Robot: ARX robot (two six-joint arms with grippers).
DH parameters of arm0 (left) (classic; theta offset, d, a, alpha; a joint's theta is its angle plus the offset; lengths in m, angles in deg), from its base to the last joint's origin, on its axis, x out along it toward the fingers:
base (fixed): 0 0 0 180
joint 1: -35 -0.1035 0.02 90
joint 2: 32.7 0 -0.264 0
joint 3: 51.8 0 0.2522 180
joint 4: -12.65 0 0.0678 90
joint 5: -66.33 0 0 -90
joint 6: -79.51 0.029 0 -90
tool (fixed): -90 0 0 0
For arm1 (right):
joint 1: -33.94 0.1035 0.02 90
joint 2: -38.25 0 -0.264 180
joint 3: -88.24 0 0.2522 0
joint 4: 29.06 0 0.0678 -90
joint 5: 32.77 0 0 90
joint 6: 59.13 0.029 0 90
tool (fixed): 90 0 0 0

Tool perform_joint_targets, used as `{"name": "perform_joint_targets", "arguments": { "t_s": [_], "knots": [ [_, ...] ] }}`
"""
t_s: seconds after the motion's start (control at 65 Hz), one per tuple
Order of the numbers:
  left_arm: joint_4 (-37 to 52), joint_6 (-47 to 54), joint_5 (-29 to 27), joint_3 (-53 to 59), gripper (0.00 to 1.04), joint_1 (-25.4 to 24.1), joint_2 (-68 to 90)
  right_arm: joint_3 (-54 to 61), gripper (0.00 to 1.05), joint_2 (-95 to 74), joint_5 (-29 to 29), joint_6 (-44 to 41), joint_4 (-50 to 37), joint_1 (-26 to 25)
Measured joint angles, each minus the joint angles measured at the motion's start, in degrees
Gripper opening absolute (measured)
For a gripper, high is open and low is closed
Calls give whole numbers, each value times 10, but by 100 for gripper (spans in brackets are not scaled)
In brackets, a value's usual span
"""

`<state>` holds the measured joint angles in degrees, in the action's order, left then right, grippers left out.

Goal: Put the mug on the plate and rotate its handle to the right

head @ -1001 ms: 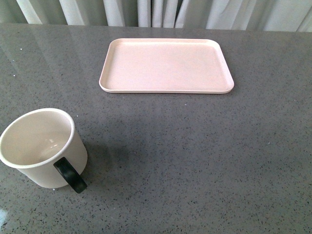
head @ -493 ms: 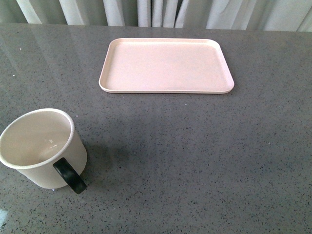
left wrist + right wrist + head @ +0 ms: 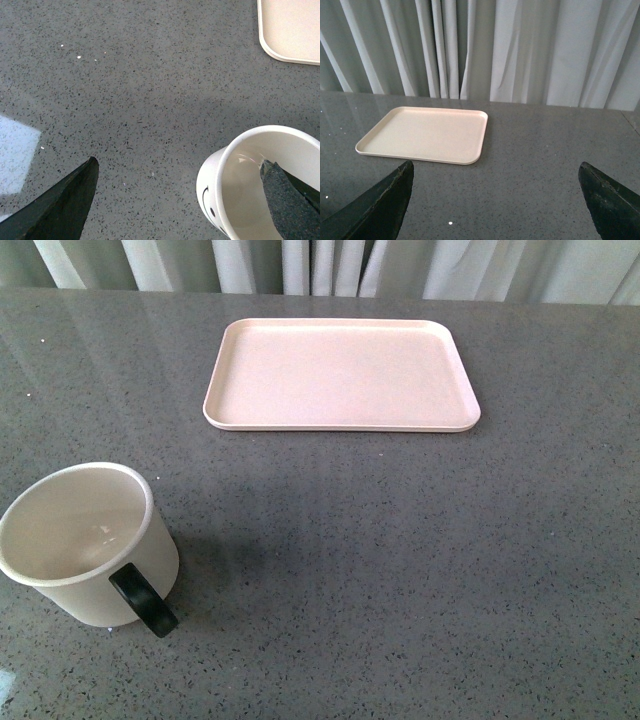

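Mug (image 3: 85, 540) upright on table (image 3: 400, 560), well apart from plate (image 3: 340, 375).
Handle (image 3: 143, 600) points toward robot. Left tool (image 3: 177, 200) apart, not yet at mug rim; right tool (image 3: 492, 207) apart, above table.

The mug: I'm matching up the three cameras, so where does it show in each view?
Front view: mug near the lower left corner, upright on the table.
Left wrist view: mug seen from above, smiley face showing, one finger of the left gripper overlapping its rim.
Right wrist view: not in it.
Shared landmark: the plate, in all three views.
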<state>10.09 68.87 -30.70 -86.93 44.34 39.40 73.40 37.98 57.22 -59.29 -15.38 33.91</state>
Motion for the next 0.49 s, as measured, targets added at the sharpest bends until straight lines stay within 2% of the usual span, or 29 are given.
{"name": "perform_joint_targets", "arguments": {
  "t_s": [0.493],
  "knots": [
    [22,-1,20,-17,96,14,68,0,96,0,0,0,0,0]
  ]
}}
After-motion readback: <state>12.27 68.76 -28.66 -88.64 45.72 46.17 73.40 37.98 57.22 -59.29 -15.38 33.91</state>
